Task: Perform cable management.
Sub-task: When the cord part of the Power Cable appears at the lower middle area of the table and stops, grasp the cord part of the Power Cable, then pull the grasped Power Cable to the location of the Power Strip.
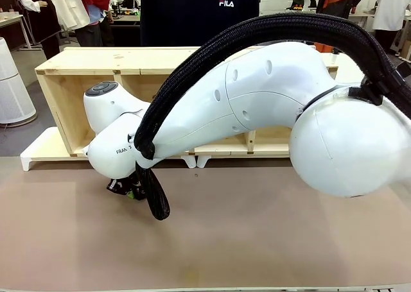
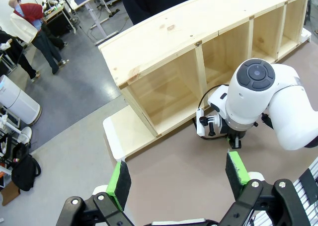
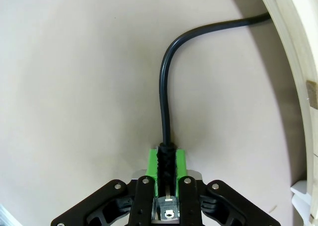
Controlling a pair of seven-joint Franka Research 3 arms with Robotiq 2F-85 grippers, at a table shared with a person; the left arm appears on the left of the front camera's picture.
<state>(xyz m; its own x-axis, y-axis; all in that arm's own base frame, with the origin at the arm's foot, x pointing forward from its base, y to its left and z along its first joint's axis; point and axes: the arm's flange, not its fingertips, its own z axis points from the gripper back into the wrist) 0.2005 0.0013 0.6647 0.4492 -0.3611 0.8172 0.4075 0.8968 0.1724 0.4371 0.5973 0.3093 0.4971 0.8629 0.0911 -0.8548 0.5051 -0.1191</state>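
The right gripper (image 3: 166, 156) clamps the cable (image 3: 164, 92) — low over the counter (image 3: 74, 87). The left gripper (image 2: 177, 176) gapes wide, empty.

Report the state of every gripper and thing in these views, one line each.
right gripper, shut on the cable at its ribbed end.
left gripper, open, holding nothing, above the table.
cable, gripped at one end, lying on the table, curving toward the wooden shelf.
wooden shelf, at the table's far edge, open side facing the arms.
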